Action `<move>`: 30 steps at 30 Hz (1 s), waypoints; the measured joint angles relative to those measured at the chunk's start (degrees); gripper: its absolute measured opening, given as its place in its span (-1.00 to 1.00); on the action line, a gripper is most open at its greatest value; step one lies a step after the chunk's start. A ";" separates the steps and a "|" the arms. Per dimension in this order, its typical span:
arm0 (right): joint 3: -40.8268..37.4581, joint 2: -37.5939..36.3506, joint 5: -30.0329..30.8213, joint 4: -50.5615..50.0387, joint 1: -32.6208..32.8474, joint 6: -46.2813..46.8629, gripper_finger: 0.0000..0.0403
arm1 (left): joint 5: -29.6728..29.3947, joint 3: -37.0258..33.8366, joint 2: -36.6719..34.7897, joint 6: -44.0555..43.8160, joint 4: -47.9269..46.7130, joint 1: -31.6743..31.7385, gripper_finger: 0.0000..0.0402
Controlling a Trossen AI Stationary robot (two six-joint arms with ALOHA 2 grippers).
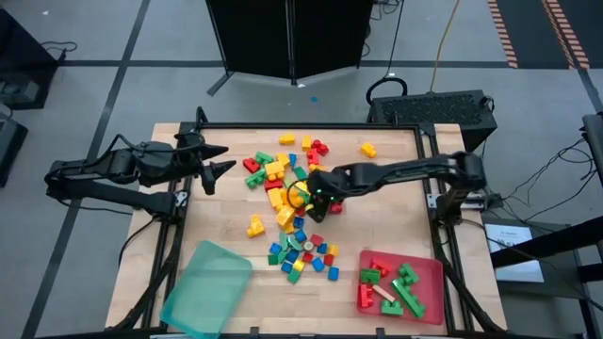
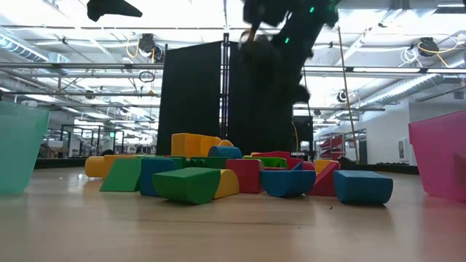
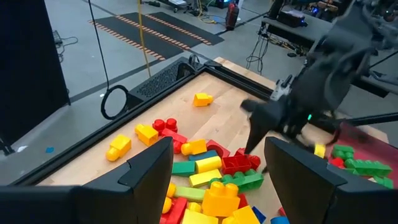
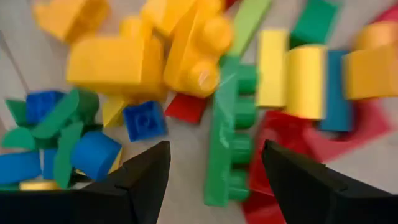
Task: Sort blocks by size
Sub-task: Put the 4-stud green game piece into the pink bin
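Dozens of blocks (image 1: 287, 212) mid-table, wood table (image 1: 226, 221) margins around.

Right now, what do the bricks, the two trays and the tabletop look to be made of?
Studded toy bricks: likely moulded plastic, with saturated colours and glossy highlights. Flat red tray: opaque, probably plastic. Flat teal tray: translucent, probably plastic, since light shows through it. Pale tabletop: wood, with visible plank grain.

No readable text, labels, brand names, numbers or signs appear in any of the four views.
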 joint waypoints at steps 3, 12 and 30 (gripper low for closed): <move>0.00 3.94 -1.44 0.44 0.01 -0.69 0.25 | 0.00 0.00 -0.02 0.22 -0.33 0.02 0.27; 0.24 10.44 -1.87 -0.18 -0.18 -0.96 0.25 | -0.02 0.00 -0.02 -0.06 -2.65 0.02 0.27; 1.11 10.66 -0.95 -0.83 -1.16 5.81 -0.42 | -0.07 0.00 -0.02 0.28 -2.58 0.07 0.27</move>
